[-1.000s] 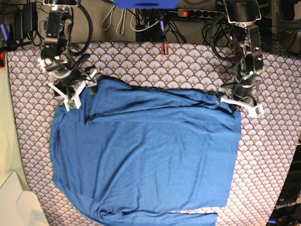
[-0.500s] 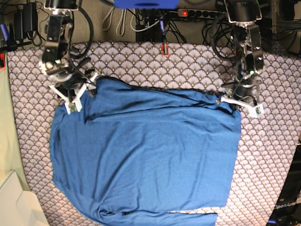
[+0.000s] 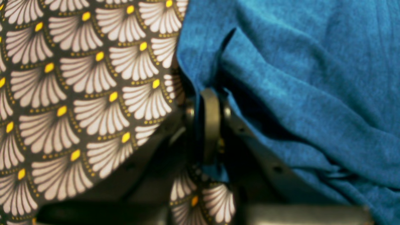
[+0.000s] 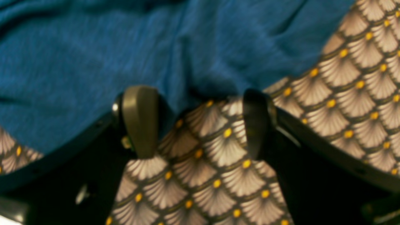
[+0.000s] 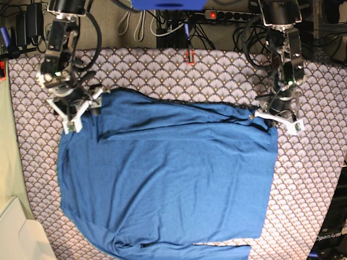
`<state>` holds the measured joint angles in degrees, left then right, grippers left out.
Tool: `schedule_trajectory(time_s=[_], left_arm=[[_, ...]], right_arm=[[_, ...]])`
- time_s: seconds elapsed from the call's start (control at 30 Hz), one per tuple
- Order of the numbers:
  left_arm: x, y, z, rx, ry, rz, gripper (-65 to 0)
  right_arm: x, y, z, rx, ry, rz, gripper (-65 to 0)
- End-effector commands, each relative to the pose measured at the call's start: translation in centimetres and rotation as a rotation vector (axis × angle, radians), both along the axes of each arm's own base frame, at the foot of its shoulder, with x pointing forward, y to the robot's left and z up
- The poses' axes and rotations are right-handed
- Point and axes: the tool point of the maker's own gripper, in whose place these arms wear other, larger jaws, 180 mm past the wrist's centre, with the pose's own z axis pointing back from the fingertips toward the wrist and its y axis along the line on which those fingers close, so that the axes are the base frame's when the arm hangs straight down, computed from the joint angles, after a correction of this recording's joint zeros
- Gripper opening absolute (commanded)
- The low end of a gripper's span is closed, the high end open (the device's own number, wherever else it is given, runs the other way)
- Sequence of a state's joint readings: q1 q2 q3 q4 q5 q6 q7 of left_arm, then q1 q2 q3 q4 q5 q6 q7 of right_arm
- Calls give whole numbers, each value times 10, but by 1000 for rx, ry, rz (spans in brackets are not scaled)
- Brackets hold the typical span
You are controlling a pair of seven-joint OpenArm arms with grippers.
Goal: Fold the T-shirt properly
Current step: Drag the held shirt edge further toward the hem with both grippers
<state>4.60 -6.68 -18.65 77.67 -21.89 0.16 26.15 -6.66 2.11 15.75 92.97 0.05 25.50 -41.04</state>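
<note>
Left claw [image 3: 207, 125] pinched closed; right claw [image 4: 200, 122] seemingly spread apart.

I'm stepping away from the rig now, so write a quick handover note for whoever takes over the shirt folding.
Left gripper: shut on the T-shirt, pinching its edge at one far corner.
Right gripper: open, fingers at the hem of the other far corner, holding nothing.
T-shirt: spread mostly flat on the patterned tablecloth, with one fold line across the far part.
Done: first fold, as far as can be seen.
Left: right-side grasp, remaining folds.
</note>
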Motion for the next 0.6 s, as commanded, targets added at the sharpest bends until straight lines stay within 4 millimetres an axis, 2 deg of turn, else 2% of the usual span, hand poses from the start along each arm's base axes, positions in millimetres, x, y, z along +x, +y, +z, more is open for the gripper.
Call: schedule_trajectory(time_s=[0.0,0.17,0.33,0.57], left_arm=[[5,5,9,16,-22,0,-646],[5,4,9,13,-23,-1,-646],[5,3,9,12,-23,-4,-646],[5,4,9,18,-21,-4,-646]], right_arm=[[8,-2,10,-2,-42,0,-227],[14,-1,14,-1,-56,5,-227],[12,1,0,17,-19,0,-230],[16,2,-4,29,-14,-2,-234]])
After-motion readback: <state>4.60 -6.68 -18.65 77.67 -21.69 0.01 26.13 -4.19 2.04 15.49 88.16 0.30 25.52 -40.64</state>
